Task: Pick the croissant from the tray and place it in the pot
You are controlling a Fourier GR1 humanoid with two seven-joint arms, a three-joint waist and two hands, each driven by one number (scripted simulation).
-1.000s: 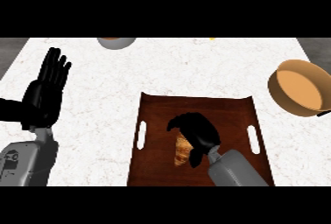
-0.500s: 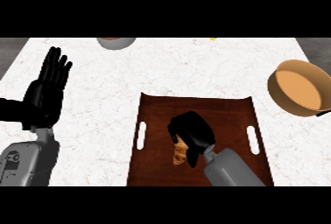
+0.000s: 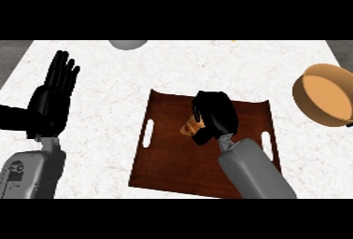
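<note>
A golden-brown croissant (image 3: 191,127) shows under my right hand (image 3: 215,114), whose fingers curl round it over the middle of the dark brown tray (image 3: 172,172). Most of the croissant is hidden by the hand, and I cannot tell whether it still touches the tray. The tan pot (image 3: 329,95) stands at the right edge of the view, apart from the tray, its opening facing up. My left hand (image 3: 55,93) rests open at the left with its fingers pointing up, away from the tray.
The tray has white slot handles on its left (image 3: 147,134) and right (image 3: 266,137) sides. A grey round object (image 3: 127,44) sits at the far edge of the white counter (image 3: 103,140).
My right hand has closed on the croissant and moved toward the tray's far side with it. The tray now looks slightly turned. The left hand has stayed still.
</note>
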